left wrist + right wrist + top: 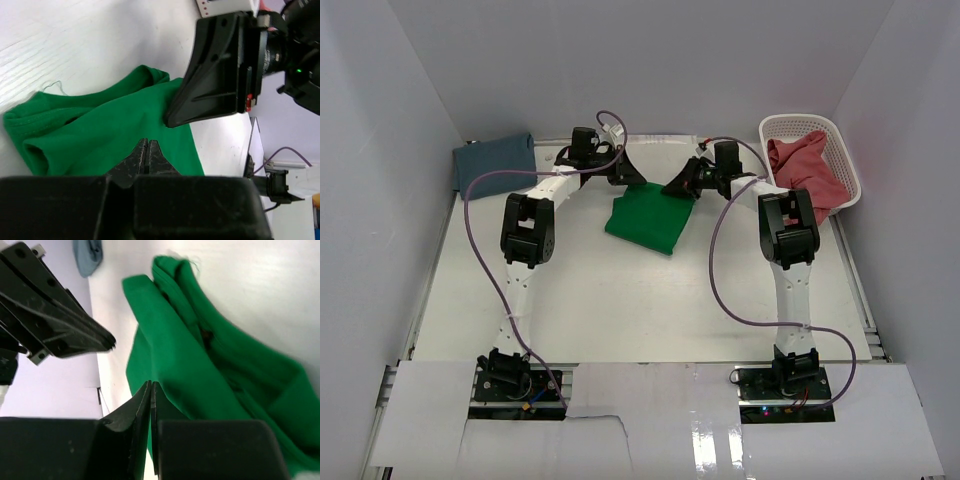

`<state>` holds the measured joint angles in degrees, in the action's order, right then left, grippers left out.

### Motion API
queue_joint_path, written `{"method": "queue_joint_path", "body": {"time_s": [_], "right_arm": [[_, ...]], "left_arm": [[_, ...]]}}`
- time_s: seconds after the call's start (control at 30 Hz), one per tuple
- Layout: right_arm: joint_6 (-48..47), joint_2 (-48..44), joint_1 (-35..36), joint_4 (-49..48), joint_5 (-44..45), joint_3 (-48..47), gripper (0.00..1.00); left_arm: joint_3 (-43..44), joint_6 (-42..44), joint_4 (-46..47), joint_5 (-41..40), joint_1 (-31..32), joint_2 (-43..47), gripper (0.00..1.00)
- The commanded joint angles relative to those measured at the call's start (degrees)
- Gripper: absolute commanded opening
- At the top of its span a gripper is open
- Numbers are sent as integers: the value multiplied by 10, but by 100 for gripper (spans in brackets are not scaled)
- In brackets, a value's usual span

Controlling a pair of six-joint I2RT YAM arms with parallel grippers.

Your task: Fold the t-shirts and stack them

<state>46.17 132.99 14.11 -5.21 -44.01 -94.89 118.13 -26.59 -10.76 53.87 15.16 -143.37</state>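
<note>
The green t-shirt (648, 222) lies folded into a small block on the white table, a little behind the middle. My left gripper (636, 180) hovers at its far left corner and my right gripper (669, 189) at its far right corner, tips pointing toward each other. In the left wrist view the left gripper (147, 141) is shut over green cloth (100, 135), with no cloth showing between the jaws. The right gripper (151, 384) is shut the same way over the green shirt (200, 365). The blue t-shirt (495, 160) lies folded at the back left. The red t-shirt (802, 168) sits crumpled in the basket.
A white lattice basket (843, 150) stands at the back right corner against the wall. White walls close in the table (620, 300) at the back and both sides. Purple cables loop along both arms. The two grippers are only a short gap apart.
</note>
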Motion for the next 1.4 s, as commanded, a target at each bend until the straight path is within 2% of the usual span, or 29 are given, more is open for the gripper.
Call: {"method": "queue_joint_path", "body": {"time_s": [0.0, 0.13, 0.3, 0.4, 0.47, 0.67, 0.77, 0.87, 0.97, 1.1, 1.37], "right_arm": [[44, 25, 9, -74, -29, -48, 8], [19, 64, 8, -42, 7, -85, 8], [-15, 68, 8, 2, 76, -76, 8], [-33, 69, 8, 33, 107, -66, 8], [-37, 64, 8, 34, 128, -51, 8], [-42, 95, 10, 43, 91, -66, 8], [-69, 111, 14, 97, 85, -102, 8], [-86, 116, 17, 127, 81, -119, 8], [-99, 122, 17, 143, 77, -138, 8], [-111, 144, 19, 181, 50, -180, 8], [-145, 145, 34, 209, 25, -196, 8]], "left_arm": [[6, 13, 35, 56, -1, 6, 0], [1, 18, 41, 34, 0, -17, 0], [25, 29, 39, -11, 2, -67, 0], [53, 37, 26, -47, 6, -89, 0], [62, 52, 6, -104, 10, -101, 0], [38, 76, -14, -242, 17, -88, 0], [24, 79, -21, -252, 18, -72, 0], [-7, 78, -43, -268, 19, -53, 0], [-103, 65, -46, -306, 23, 10, 0], [-188, 60, -55, -358, 33, 76, 0], [-276, 37, -59, -379, 36, 131, 0]]}}
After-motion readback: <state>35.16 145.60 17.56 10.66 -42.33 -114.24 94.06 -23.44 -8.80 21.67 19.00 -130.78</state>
